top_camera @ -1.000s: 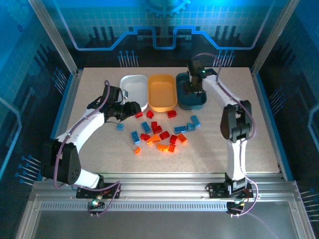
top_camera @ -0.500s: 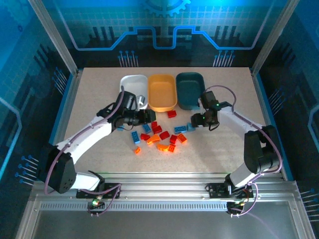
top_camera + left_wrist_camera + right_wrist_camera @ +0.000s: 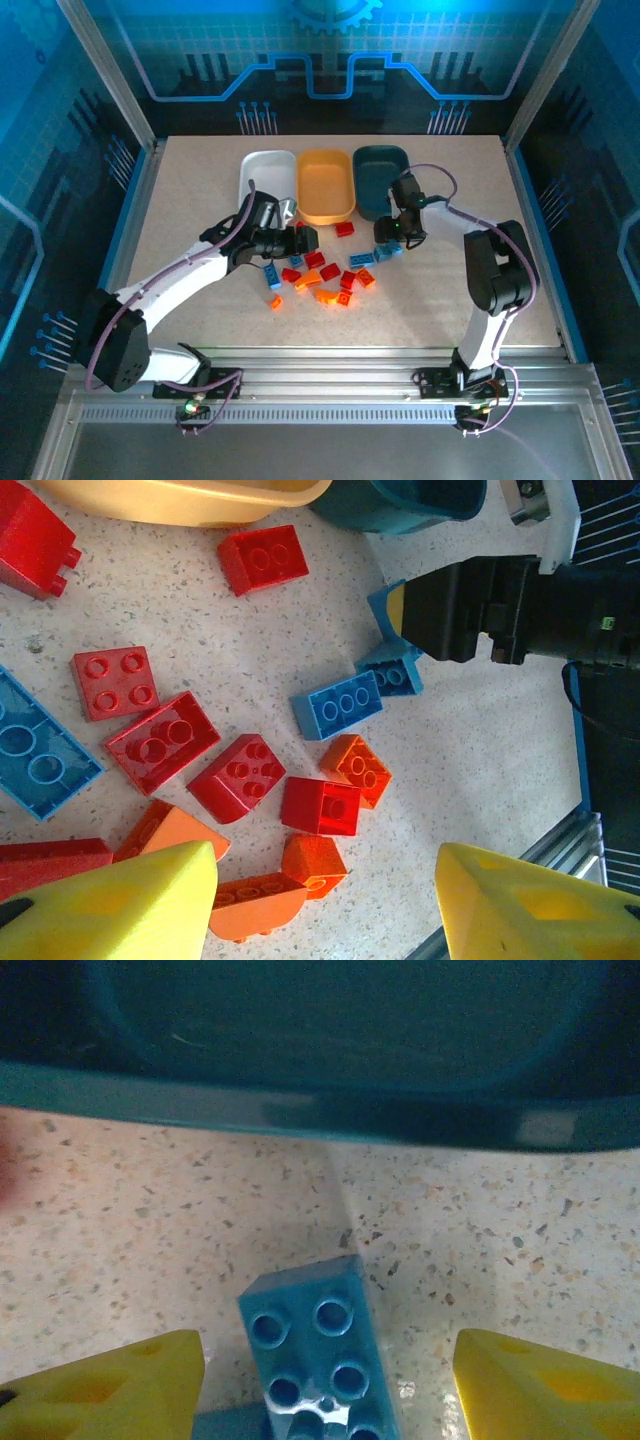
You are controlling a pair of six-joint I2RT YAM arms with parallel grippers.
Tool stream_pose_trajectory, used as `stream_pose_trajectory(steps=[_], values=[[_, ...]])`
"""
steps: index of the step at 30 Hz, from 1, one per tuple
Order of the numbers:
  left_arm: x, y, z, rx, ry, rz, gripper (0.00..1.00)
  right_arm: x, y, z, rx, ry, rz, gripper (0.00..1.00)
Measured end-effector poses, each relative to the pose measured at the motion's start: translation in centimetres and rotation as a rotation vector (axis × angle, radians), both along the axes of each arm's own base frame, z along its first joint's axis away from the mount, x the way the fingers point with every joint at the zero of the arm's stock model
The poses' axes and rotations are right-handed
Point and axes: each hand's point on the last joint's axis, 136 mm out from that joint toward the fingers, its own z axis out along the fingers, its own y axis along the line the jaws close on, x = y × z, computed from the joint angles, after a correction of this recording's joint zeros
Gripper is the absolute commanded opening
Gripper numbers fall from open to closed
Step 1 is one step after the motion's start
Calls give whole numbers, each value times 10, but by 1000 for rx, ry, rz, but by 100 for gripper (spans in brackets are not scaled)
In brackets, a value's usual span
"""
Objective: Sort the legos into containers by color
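Just before the dark teal tray [image 3: 330, 1050], a light blue brick [image 3: 318, 1355] lies on the table [image 3: 120, 1210] between the right gripper's [image 3: 326, 1360] wide-spread fingers, ungripped. The left gripper [image 3: 325, 865], equally spread and empty, hangs over loose red and orange bricks [image 3: 236, 777] nearby.

A beige, dark-flecked tabletop [image 3: 190, 200] lay inside a metal frame, whose slanted posts [image 3: 105, 70] rose from its far corners. Behind it stood a blue back wall [image 3: 420, 45] printed with a fine grid, a circuit-like trace and part of a gear [image 3: 335, 10]. An aluminium rail [image 3: 330, 385] ran along the near edge.
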Motion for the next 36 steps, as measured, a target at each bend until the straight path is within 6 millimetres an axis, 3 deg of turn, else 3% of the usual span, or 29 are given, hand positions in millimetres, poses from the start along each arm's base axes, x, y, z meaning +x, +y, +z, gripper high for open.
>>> stream_pose_trajectory(steps=[4, 11, 16, 20, 23, 27, 30, 33, 36], values=[[1, 1, -1, 7, -3, 8, 61, -6, -5, -10, -27, 36, -22, 58], [3, 3, -1, 17, -8, 18, 61, -19, -10, -17, -82, 49, -53, 28], [3, 4, -2, 23, -7, 23, 61, -25, -21, 9, -122, -4, -73, 22], [2, 7, -5, 39, 1, 31, 61, -19, -26, 49, -124, -102, -87, 23], [0, 10, -9, 57, 15, 36, 60, 0, -23, 79, -110, -169, -90, 24], [-5, 17, -18, 102, 42, 40, 59, 55, -11, 111, -85, -251, -89, 25], [-13, 20, -27, 151, 63, 36, 59, 94, 0, 108, -80, -266, -77, 27], [-23, 21, -37, 197, 83, 14, 59, 117, 9, 89, -86, -237, -59, 30], [-38, 25, -54, 248, 121, -8, 59, 128, 14, 69, -98, -191, -40, 46]])
